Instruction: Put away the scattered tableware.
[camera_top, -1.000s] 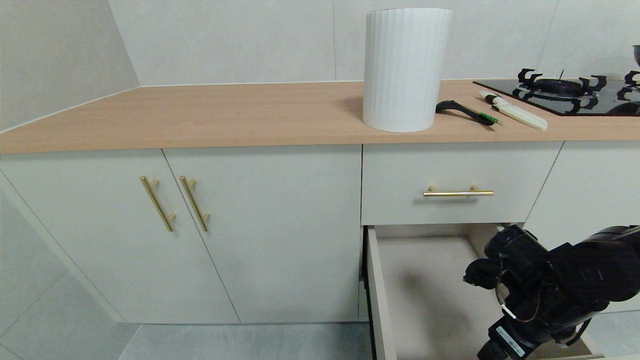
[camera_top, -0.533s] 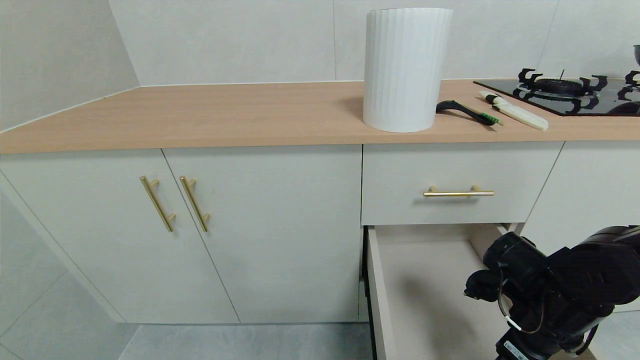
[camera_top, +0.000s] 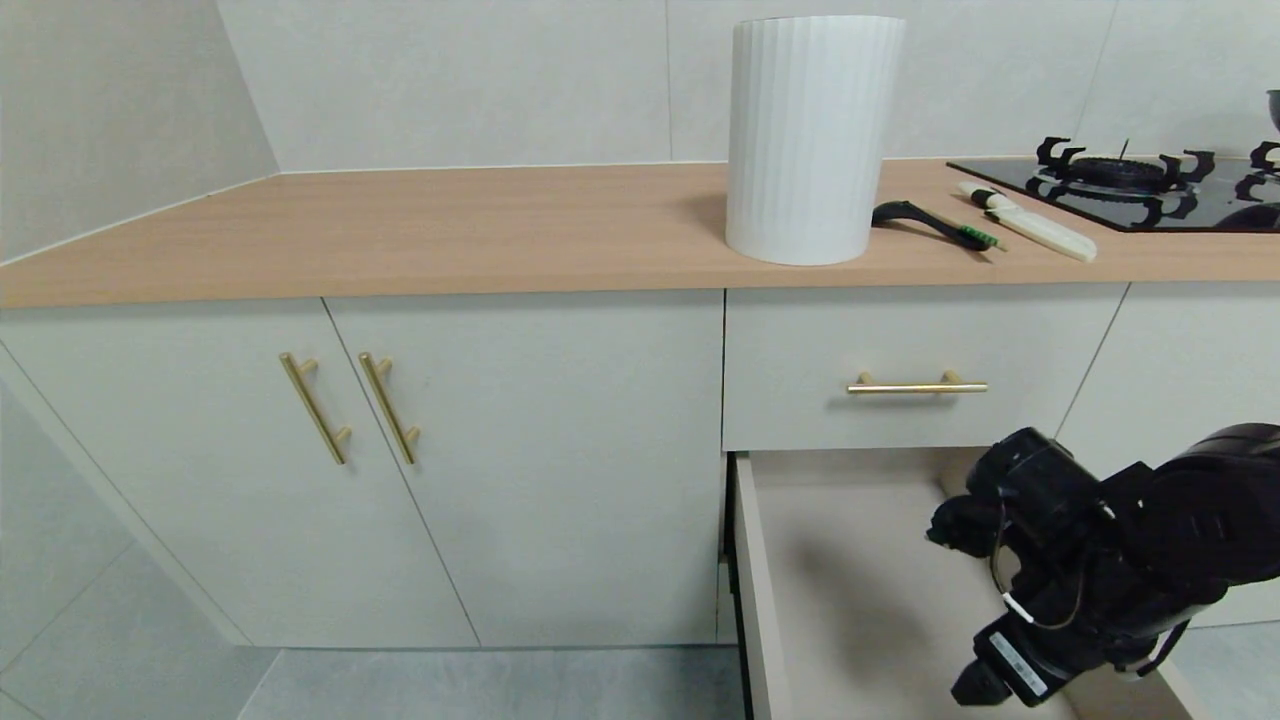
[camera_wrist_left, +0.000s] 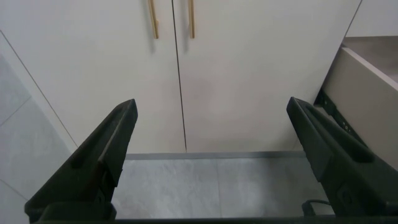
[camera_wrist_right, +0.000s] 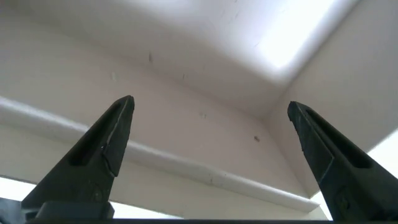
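Your wooden countertop (camera_top: 400, 230) carries a tall white ribbed canister (camera_top: 808, 140) toward its right end. Below, the lower drawer (camera_top: 755, 580) stands open, your right gripper (camera_wrist_right: 208, 106) hanging over it, jaws apart. Your left gripper (camera_wrist_left: 210, 106), likewise spread, faces the cabinet doors (camera_wrist_left: 249, 74). The cream knife (camera_top: 1035, 228) and black spoon (camera_top: 925, 220) lie between canister and hob (camera_top: 1120, 190), near the front edge.

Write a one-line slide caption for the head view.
Right gripper at the open drawer; black utensil and knife lie on the counter.
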